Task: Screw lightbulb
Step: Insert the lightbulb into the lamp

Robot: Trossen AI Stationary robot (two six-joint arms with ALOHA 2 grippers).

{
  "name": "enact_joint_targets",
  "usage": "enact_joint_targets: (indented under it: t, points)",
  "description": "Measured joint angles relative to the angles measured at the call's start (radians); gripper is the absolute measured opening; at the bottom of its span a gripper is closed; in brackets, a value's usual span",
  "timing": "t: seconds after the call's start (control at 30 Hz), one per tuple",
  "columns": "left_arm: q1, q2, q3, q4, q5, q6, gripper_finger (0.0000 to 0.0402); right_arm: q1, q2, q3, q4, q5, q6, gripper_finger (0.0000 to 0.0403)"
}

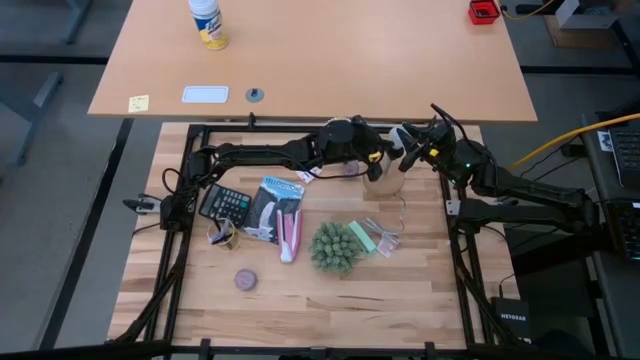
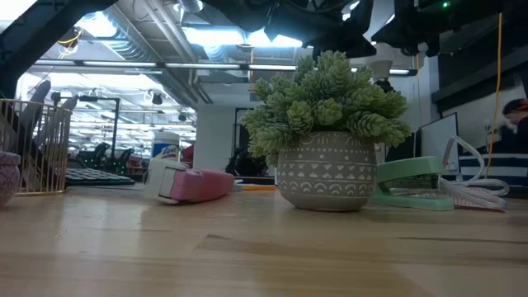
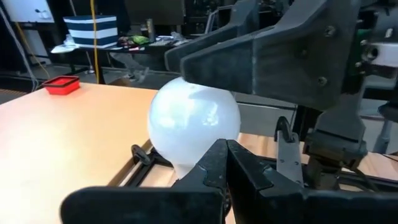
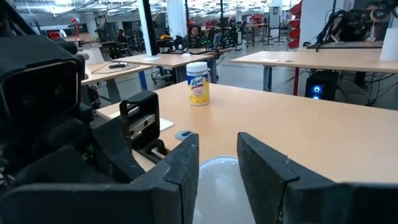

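Overhead, the left gripper (image 1: 372, 158) is reaching across to the table's far edge with its fingers pressed together, holding nothing. Just to its right, the right gripper (image 1: 408, 150) has its part-open fingers over the top of the lightbulb's white globe — the bulb stands on the lamp beside the left fingers. Judging from this, the bulb should be kept upright and turned gently — squeezing hard risks cracking it.

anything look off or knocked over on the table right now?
Nothing spilled or broken. The potted plant stands upright. The pink-and-white item lies on its side, though it may simply rest that way. Both grippers meet at the far edge: the right gripper straddles the lightbulb while the shut left gripper sits against its neck.
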Motion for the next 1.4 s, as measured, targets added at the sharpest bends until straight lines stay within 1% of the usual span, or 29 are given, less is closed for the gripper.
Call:
enact_joint_targets:
  t: [0.27, 0.4, 0.73, 0.97, 1.2, 1.4]
  points:
    - [0.003, 0.000, 0.000, -0.001, -0.107, 0.013, 0.0001, 0.001, 0.000, 0.000, -0.002, -0.014, 0.005, 0.0113]
    - [0.003, 0.000, 0.000, -0.003, -0.133, 0.014, 0.0001, 0.001, 0.000, 0.000, -0.002, -0.025, 0.005, 0.0113]
    - [0.003, 0.000, -0.001, -0.002, -0.136, 0.029, 0.0001, 0.002, 0.000, -0.002, 0.016, -0.046, 0.013, 0.0113]
    - [0.003, 0.001, -0.001, -0.005, -0.135, 0.027, 0.0001, 0.002, -0.051, -0.004, 0.021, -0.053, 0.008, 0.0113]
    - [0.001, 0.001, -0.001, -0.005, -0.132, 0.026, 0.0001, 0.002, -0.104, -0.004, 0.024, -0.013, 0.002, 0.0113]
    - [0.000, 0.001, -0.001, -0.018, -0.132, 0.022, 0.0001, 0.002, -0.117, -0.003, -0.022, 0.042, 0.001, 0.0113]
